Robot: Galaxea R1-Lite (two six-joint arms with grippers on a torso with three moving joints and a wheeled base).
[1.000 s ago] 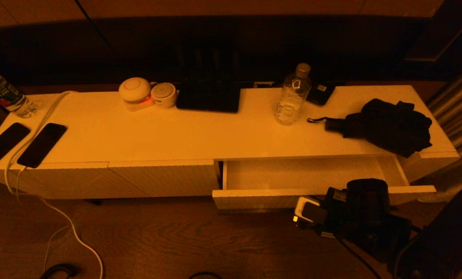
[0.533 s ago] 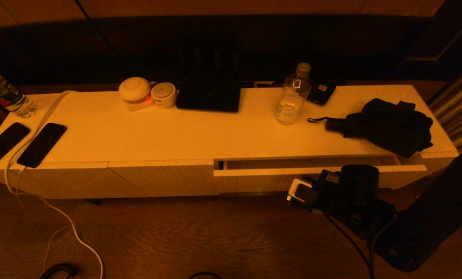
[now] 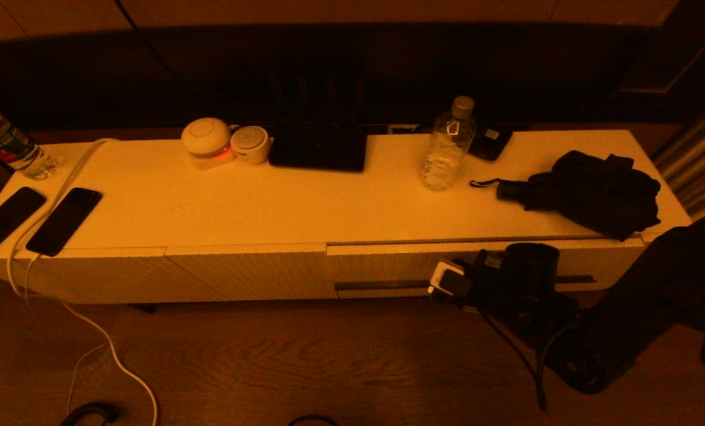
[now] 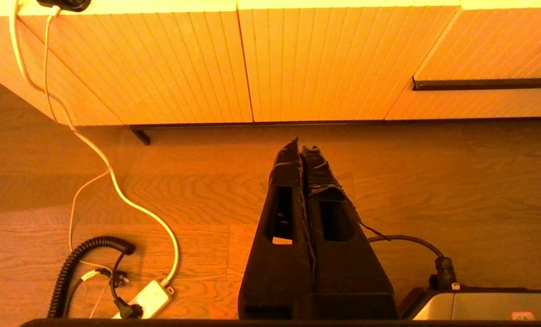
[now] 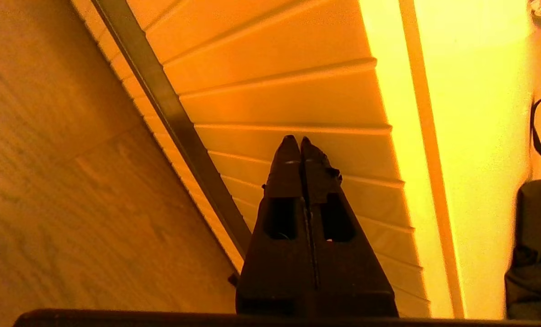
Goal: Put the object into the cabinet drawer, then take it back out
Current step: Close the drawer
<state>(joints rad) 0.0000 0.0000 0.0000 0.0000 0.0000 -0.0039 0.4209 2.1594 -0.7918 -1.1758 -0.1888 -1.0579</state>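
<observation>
Cabinet drawer (image 3: 388,266) is the news: a second ago it stood pulled out, its plain pale inside showing and apparently empty, and now its ribbed white front sits flush in the long white cabinet (image 3: 151,278), right of the slotless panels, dark slot handle exposed. I judge this to be the closing push finishing. Which object is meant I cannot tell; the clear bottle (image 3: 447,148) and black folded umbrella (image 3: 589,189) lie on the cabinet's top. Right end effector (image 5: 296,141) is fully closed, holding nothing, tips at the ribbed front above the handle. Left end effector (image 4: 301,146) hangs parked over the floor, closed and empty.
</observation>
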